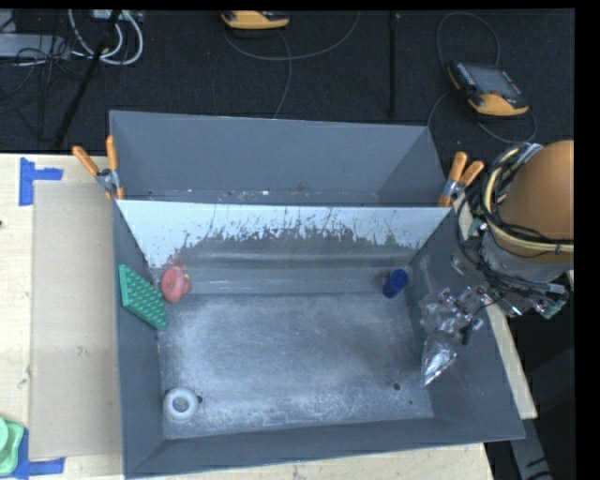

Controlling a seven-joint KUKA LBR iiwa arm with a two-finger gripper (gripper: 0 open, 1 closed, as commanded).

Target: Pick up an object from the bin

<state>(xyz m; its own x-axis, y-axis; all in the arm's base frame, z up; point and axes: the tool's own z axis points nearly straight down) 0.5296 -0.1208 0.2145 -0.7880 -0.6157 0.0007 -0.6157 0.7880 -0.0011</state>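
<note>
Still the approach step: the end effector [432, 371], tips together and empty, hangs at the grey metal bin's [281, 169] right slope. Next it must open over the nearby small blue rounded piece [395, 281].

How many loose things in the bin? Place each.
4: green studded plate, far left; pink lump beside it; blue piece, back right; white ring, front left. Gripper may hide others.

On the dark floor [187, 84] at the top: an orange-and-black device [486, 89] to the right, a second orange device [255, 18] cut by the edge, loose cables [112, 37]. At bottom left, a pale green thing [7, 448].
</note>
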